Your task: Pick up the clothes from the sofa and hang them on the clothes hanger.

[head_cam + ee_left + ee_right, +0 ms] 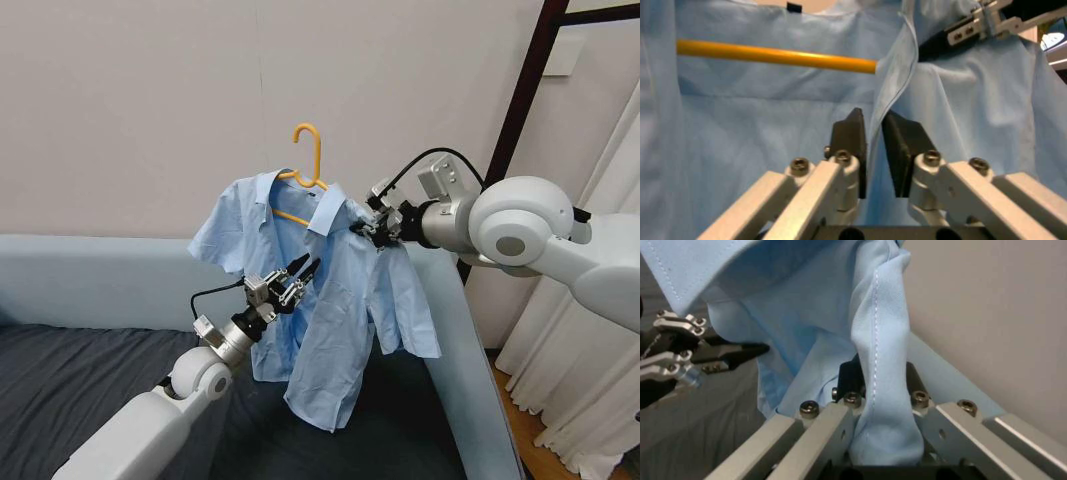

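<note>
A plain pale wall (150,100) is seen behind a light blue sofa (90,275) with a dark seat. A light blue short-sleeved shirt (350,330) is held in the air above the seat, close to the sofa's end arm. It is draped over a yellow hanger (773,56) whose hook stands free above the collar. The right gripper (375,232) is placed at the shirt's shoulder beside the collar, its jaws closed on a bunched fold of cloth. The left gripper (307,268) is set lower, at the front opening. Its jaws are narrowly parted, with the shirt's front edge lying between them but not pinched. The load is judged to be carried by the right grip alone. Should that fold be drawn through the jaws, shirt and hanger would be dropped onto the seat. The hanger could also be tipped out of the shoulders if the front edge were tugged unevenly.
</note>
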Available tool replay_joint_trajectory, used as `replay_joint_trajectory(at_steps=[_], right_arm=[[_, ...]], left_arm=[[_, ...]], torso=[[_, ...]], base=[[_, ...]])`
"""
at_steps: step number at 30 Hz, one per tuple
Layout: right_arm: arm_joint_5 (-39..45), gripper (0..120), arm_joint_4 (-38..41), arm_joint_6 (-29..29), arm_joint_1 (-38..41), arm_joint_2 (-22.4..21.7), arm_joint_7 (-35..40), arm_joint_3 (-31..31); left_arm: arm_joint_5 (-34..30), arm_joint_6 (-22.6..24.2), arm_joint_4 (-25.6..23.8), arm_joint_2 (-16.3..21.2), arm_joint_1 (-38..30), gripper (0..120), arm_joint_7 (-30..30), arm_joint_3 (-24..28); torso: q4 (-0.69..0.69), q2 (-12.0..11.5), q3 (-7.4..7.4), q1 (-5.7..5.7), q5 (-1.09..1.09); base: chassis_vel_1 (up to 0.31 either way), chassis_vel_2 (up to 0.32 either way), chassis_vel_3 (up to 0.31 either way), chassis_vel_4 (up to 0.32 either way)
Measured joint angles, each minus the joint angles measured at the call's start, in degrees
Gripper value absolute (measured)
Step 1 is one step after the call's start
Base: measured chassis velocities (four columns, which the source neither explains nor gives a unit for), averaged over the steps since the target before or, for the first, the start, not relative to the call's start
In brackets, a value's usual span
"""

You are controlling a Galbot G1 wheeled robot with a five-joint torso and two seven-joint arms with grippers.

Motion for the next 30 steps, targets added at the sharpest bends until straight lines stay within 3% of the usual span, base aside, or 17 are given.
replay_joint_trajectory(at_steps=[2, 13, 24, 30], right_arm=[[-0.32, 2, -0.17, 0.01, 0.49, 0.06, -0.01, -0.3], [-3.45, 2, -0.79, 0.14, 2.35, 0.94, 1.06, -1.27], [-0.27, 2, -1.3, 0.11, 2.95, 2.68, 4.36, 0.12], [0.31, 2, -1.82, 0.09, 4.1, 3.07, 6.23, -0.28]], left_arm=[[-0.73, 0.0, -0.55, 0.47, -0.42, 0, -0.28, -0.72], [-3.84, 0.68, -4.06, 2.96, -1.12, 0, -3.87, -5.56], [3.5, 1.78, -4.11, 2.65, 3.23, 0, -8.52, -4.6], [5.95, 0.63, -5.6, 3.55, 7.91, 18, -10.58, -6.29]], torso=[[0.0, 0.0, 0.0, 0.0, 0.0], [0.0, 0.0, 0.0, 0.0, 0.0], [-0.01, 0.0, 0.0, 0.0, 0.0], [0.0, 0.0, 0.0, 0.0, 0.0]], base=[[0.0, 0.0, 0.0, 0.0], [0.0, 0.0, 0.0, 0.0], [0.0, 0.0, 0.0, 0.0], [0.0, 0.0, 0.0, 0.0]])
